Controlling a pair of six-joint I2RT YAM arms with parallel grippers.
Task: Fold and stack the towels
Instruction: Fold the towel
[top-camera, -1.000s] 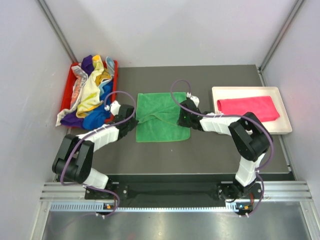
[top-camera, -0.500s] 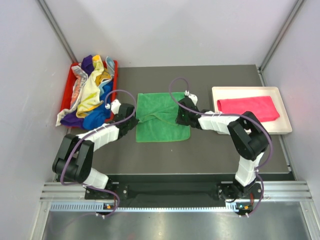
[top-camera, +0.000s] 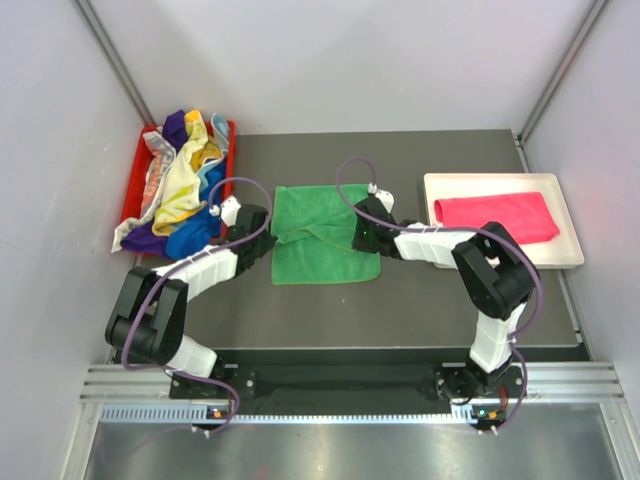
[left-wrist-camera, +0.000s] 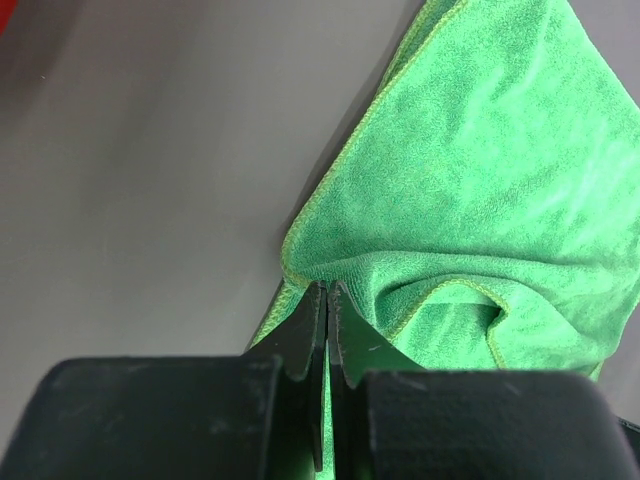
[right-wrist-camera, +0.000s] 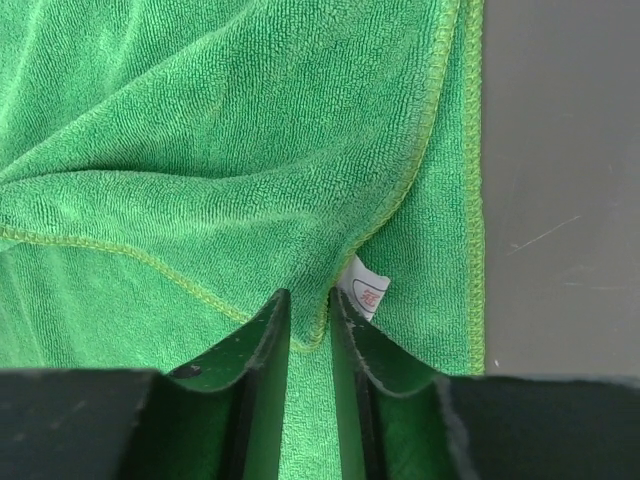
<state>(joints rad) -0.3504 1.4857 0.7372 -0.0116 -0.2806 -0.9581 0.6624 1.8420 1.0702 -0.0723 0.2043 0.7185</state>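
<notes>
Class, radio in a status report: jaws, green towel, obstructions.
Left jaws shut on green towel's left edge. Right jaws closing on its right edge. Pink towel lies in white tray. No obstruction seen.

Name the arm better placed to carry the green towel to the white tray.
Right. The right gripper is closing on the green towel at its edge nearest the white tray; the left gripper holds the far edge, toward the red bin.

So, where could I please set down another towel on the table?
Bare: the table strip on the near side of the green towel, and the strip beyond it. Crowded: the heaped red bin, and the towel's sides, held by the left pincer, with the right pincer still closing.
</notes>
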